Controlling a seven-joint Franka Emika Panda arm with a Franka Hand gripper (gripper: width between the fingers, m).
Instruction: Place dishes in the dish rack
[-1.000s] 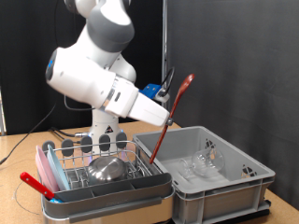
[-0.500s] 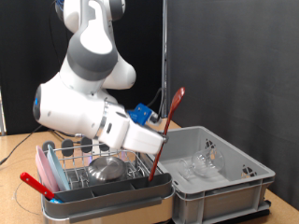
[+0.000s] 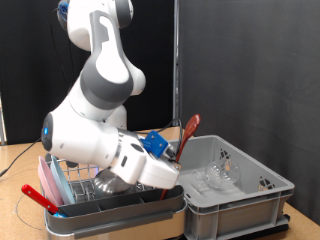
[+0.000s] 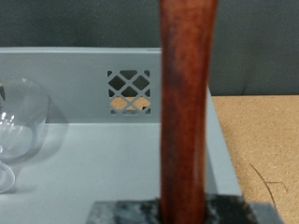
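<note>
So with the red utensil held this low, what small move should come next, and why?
Probably a short further drop, then release. The tool grips the red utensil upright, and in the exterior view its lower end shows below the gripper, near the rack's right end beside the grey bin.

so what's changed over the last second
The arm swung down towards the silver wire dish rack, lowering the long red-handled utensil that the gripper holds, now beside the rack's right end in the exterior view. The shiny steel bowl, grey plastic bin and clear glass stayed put.
</note>
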